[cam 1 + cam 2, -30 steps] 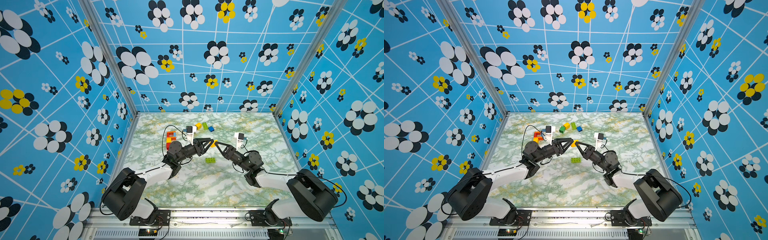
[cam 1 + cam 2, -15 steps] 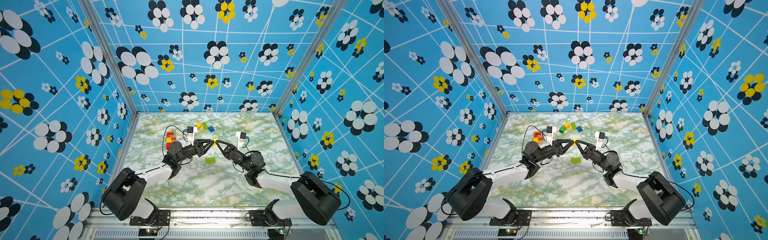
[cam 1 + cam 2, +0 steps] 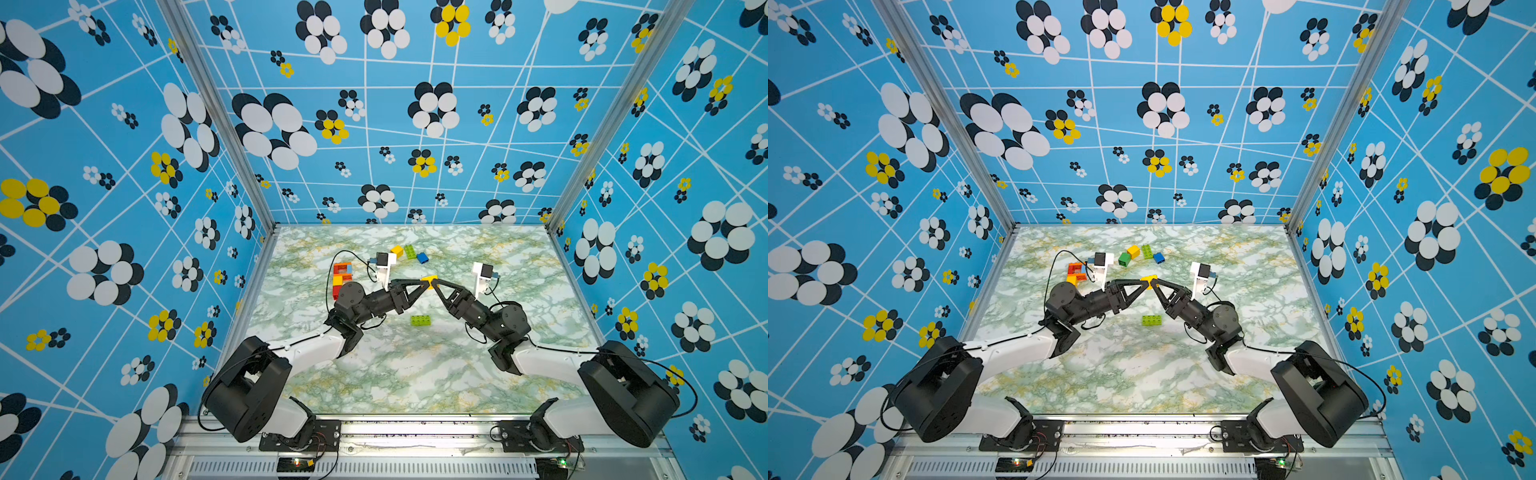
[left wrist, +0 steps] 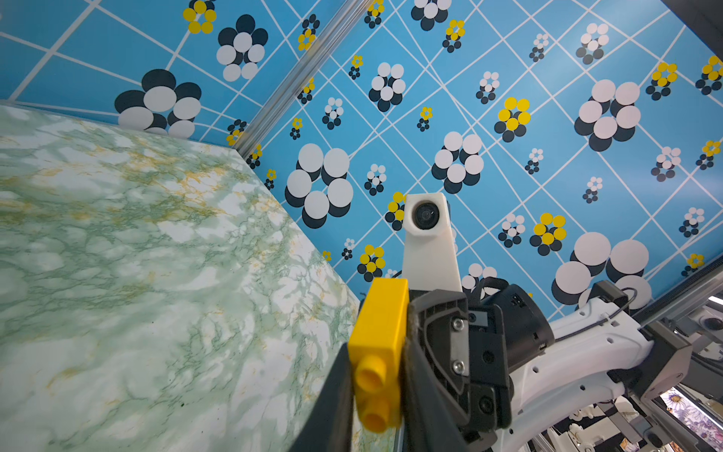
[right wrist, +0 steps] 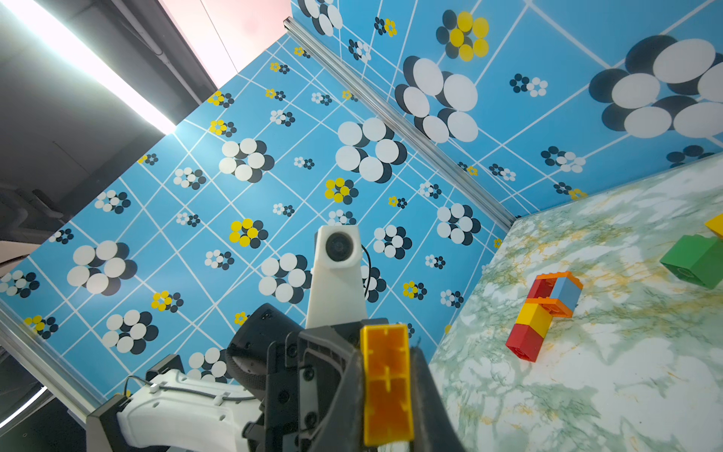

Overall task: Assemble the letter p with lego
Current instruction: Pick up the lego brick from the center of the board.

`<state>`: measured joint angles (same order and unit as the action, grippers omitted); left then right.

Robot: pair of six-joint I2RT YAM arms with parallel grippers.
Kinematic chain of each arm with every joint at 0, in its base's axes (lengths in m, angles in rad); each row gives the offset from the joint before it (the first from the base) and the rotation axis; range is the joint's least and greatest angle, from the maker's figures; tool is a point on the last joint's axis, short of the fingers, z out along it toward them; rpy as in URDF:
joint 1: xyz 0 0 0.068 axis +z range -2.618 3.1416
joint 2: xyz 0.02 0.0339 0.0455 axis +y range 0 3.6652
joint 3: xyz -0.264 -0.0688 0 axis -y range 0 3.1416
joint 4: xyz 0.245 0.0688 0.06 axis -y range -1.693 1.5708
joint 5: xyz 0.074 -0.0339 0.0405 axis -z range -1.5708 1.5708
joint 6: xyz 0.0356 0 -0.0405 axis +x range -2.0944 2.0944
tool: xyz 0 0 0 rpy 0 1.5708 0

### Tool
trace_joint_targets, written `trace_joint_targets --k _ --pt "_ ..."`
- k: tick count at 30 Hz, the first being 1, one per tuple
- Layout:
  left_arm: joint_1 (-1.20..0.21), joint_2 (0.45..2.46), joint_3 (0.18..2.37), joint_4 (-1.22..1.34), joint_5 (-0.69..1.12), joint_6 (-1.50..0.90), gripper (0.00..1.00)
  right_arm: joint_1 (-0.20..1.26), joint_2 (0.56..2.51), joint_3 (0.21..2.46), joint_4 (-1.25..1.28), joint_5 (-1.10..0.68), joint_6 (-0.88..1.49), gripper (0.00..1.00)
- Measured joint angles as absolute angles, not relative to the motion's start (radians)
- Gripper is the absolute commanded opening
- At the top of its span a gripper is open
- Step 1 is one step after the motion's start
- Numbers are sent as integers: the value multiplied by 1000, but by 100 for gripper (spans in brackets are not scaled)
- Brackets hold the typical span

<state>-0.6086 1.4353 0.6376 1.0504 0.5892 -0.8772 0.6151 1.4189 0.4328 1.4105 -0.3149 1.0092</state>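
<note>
Yellow brick (image 3: 429, 279) ends hidden between left gripper (image 3: 420, 283) and right gripper (image 3: 435, 284)

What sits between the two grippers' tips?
A yellow brick, raised off the table; left gripper and right gripper are both shut on it, in both top views.

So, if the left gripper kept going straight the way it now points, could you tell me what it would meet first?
Probably the right gripper: the left gripper points straight at it, tip to tip, and both are shut on the same yellow brick above the table.
</note>
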Motion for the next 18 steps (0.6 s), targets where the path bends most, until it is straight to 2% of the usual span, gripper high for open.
trace_joint_targets --k 7,13,15,18 --pt "-617 1372 680 846 549 -779 6 620 1425 430 1386 -284 980 37" --pt "-620 1329 756 545 439 -650 2 617 1321 397 1175 -231 913 57" --pt "-621 1323 780 449 394 -618 2 609 1237 381 1078 -206 876 62" --pt "-631 1323 837 278 310 -579 1 593 1105 383 890 -158 806 62"
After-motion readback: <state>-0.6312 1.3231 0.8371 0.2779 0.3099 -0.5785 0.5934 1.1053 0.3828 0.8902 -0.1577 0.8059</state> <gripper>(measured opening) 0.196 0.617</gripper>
